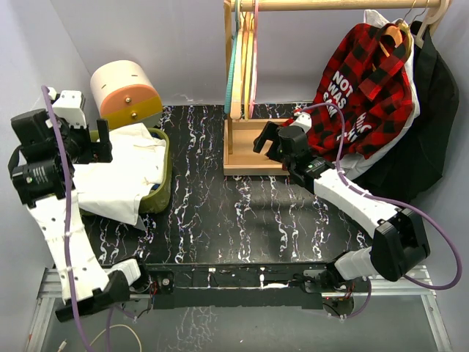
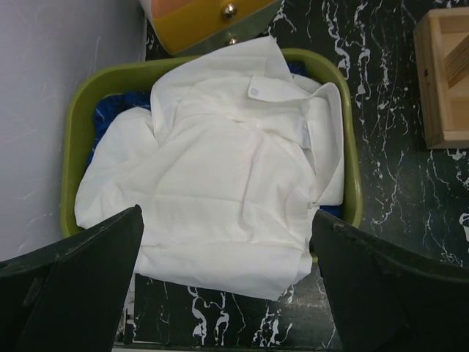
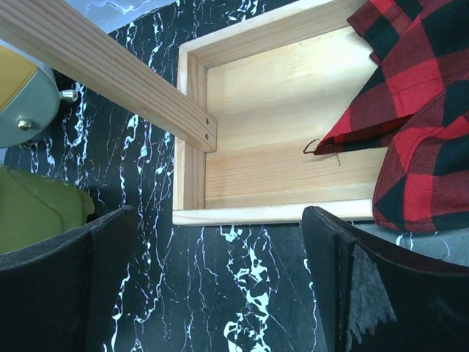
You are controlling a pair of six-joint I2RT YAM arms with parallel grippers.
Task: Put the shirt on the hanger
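Observation:
The white shirt [image 1: 124,172] lies crumpled in a green basket [image 1: 167,176] at the left of the table, its hem spilling over the near rim. My left gripper [image 1: 102,143] hovers above it, open, with the shirt [image 2: 220,176] between and below the empty fingers [image 2: 95,271]. The pink hanger [image 1: 255,51] hangs from the wooden rail at the back, beside other coloured hangers. Open and holding nothing, my right gripper [image 1: 265,141] sits over the table just in front of the rack's wooden base [image 3: 286,132].
A red-and-black plaid shirt [image 1: 366,81] and dark garments hang at the right end of the rail. The rack's upright post [image 3: 110,73] rises from the base's left side. A round cream-and-yellow box [image 1: 124,95] stands behind the basket [image 2: 110,77].

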